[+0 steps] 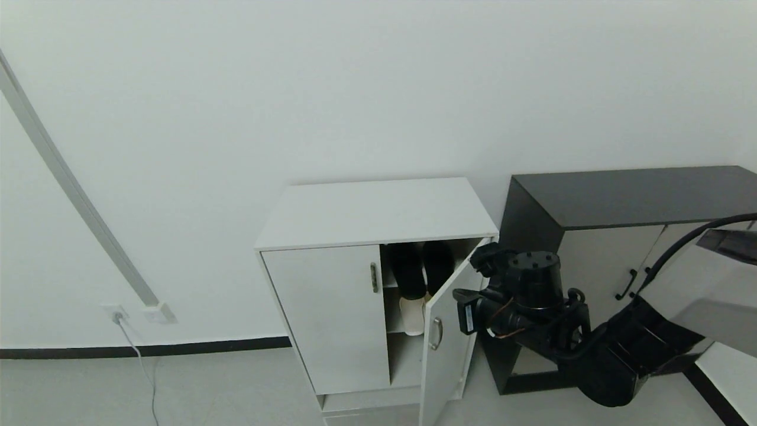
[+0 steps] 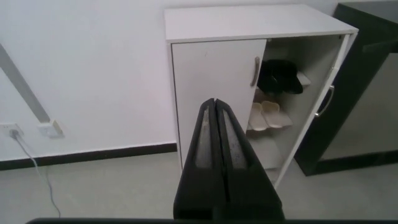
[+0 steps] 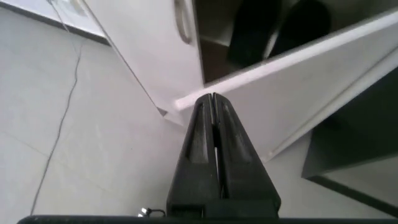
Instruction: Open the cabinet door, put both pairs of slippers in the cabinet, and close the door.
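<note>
The white cabinet [image 1: 378, 213] stands against the wall with its left door [image 1: 328, 316] closed and its right door [image 1: 446, 337] swung partly open. A black pair of slippers [image 1: 421, 269] lies on the upper shelf and a pale pair [image 1: 412, 315] on the shelf below. Both pairs also appear in the left wrist view: black slippers [image 2: 281, 74], pale slippers [image 2: 267, 115]. My right gripper [image 1: 480, 257] is shut, its tip [image 3: 213, 98] against the open door's [image 3: 298, 87] outer side near the top edge. My left gripper [image 2: 214, 107] is shut on nothing, well back from the cabinet front.
A dark cabinet [image 1: 627, 195] stands right beside the white one, close behind the open door. A wall socket [image 1: 115, 312] with a hanging cable and a slanted conduit [image 1: 71, 183] are on the left wall. Open floor [image 1: 177, 390] lies left of the cabinet.
</note>
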Robot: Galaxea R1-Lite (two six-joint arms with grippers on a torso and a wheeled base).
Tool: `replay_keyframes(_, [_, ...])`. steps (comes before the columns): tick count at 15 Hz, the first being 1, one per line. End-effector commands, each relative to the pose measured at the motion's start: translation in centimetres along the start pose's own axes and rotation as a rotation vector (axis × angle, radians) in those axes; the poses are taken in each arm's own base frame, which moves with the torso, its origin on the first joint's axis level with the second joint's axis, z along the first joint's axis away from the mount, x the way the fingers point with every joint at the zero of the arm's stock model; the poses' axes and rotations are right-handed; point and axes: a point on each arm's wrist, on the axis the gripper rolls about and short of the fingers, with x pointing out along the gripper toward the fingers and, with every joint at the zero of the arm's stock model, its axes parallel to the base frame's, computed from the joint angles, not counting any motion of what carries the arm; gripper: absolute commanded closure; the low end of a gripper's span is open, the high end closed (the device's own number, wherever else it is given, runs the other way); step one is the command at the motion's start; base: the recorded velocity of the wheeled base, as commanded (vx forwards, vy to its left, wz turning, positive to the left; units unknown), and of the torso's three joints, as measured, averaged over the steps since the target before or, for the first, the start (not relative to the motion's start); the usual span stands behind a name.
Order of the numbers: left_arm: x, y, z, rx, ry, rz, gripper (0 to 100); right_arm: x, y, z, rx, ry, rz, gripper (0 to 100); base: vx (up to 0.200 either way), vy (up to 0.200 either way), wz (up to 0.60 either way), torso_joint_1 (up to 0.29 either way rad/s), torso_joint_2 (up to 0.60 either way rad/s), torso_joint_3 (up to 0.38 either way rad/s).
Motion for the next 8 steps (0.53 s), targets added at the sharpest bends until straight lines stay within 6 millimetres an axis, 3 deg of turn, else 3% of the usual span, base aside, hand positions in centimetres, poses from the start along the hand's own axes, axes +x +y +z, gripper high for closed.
replay_keyframes(1, [0.0,0.0,0.0,0.000,0.001,0.000,100,-0.4,-0.1,-0.9,-0.014,0.009,0.004,100,0.000,0.000,0.00,0.000,0.00,0.000])
replay_keyframes(8, [0.0,0.0,0.0,0.002,0.001,-0.002,100,-5.0,-0.6,-3.5,-0.033,0.061,0.058,100,0.000,0.000,0.00,0.000,0.00,0.000])
